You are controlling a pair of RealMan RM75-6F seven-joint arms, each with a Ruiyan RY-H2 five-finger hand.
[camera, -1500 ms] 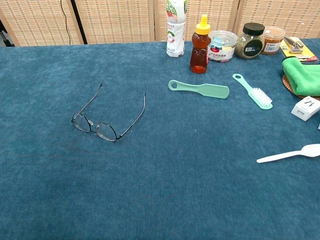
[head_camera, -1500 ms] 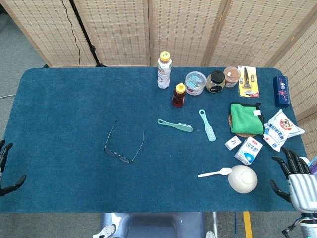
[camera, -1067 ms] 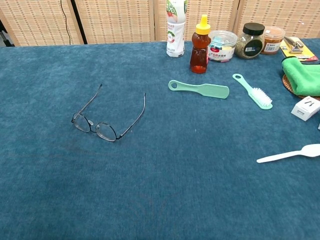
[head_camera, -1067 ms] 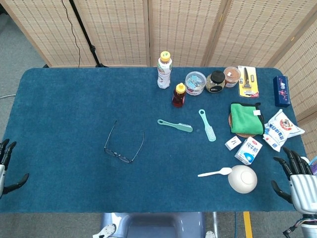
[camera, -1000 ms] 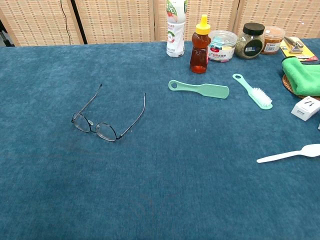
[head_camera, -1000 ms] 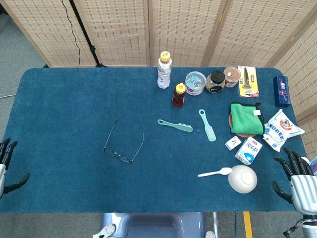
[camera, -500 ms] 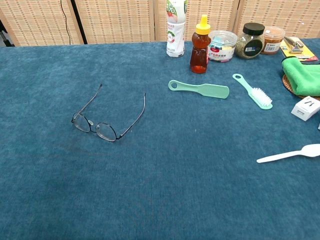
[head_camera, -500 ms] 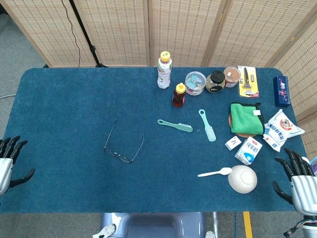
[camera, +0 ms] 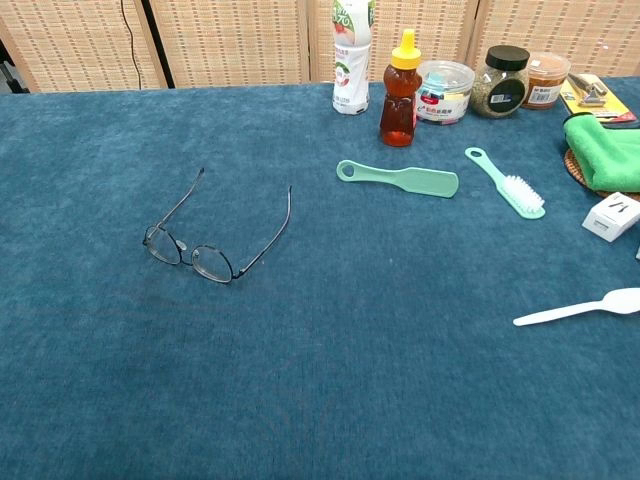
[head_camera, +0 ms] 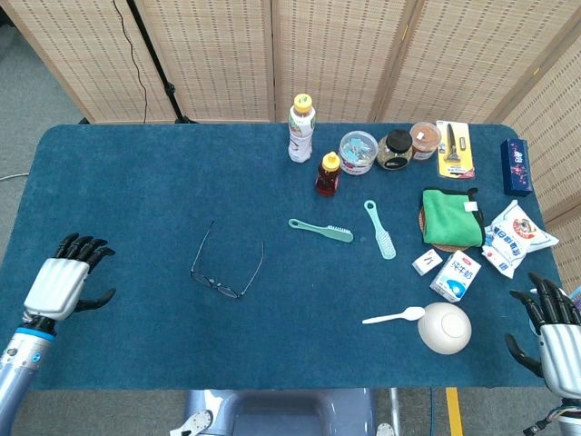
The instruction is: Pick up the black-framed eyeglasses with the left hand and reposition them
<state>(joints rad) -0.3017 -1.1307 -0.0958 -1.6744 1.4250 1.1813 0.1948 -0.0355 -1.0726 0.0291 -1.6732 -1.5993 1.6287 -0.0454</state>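
Observation:
The black-framed eyeglasses (head_camera: pixel 224 269) (camera: pixel 213 236) lie on the blue tablecloth left of centre, arms unfolded and pointing to the far side. In the head view my left hand (head_camera: pixel 65 284) hovers over the table's left part, fingers spread and empty, well to the left of the glasses. At the table's near right corner my right hand (head_camera: pixel 554 338) sits with fingers apart, holding nothing. Neither hand appears in the chest view.
Two mint brushes (head_camera: pixel 322 230) (head_camera: pixel 380 229) lie mid-table. A drink bottle (head_camera: pixel 301 128), honey bottle (head_camera: pixel 328 174) and jars (head_camera: pixel 358 153) stand at the back. On the right are a green cloth (head_camera: pixel 450 217), cartons (head_camera: pixel 456 275), a white spoon (head_camera: pixel 394 317) and a bowl (head_camera: pixel 445 328).
My left hand has moved from the table's left edge down and rightward over the cloth, toward the glasses. The glasses and my right hand have stayed nearly still.

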